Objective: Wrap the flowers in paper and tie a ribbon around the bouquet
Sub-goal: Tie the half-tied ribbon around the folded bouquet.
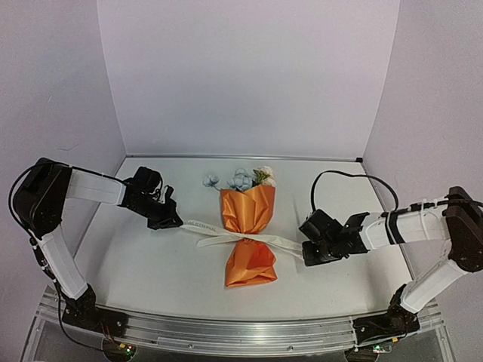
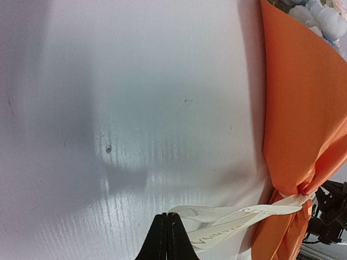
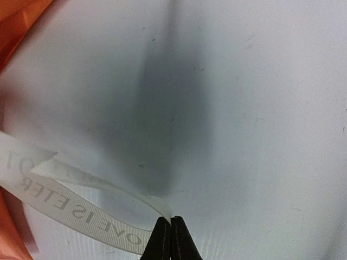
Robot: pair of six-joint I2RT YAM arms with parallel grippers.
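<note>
- Reaching in from the near edge of the white table [image 1: 143,271], both arms hold their claws low over its surface, one on either side of the wrapped bundle.
- We see the right gripper [image 1: 305,255], slightly the nearer of the two, with its fingers pressed together and pinching the right end of the ribbon [image 1: 207,226].
- We find the left gripper [image 1: 176,221] with its fingers together too, clamped on the ribbon's left end, where printed lettering shows.
- Between them the cream ribbon runs fairly straight across the table and is cinched around the waist of the bouquet [image 1: 249,264], which lies flat at the table's centre.
- We note the orange paper [image 1: 247,211] flaring on both sides of the cinch, its crumpled tail pointing toward the arms.
- Farthest off, the flowers [image 1: 243,179], pale blue and cream, poke from the paper's open end toward the back wall.
</note>
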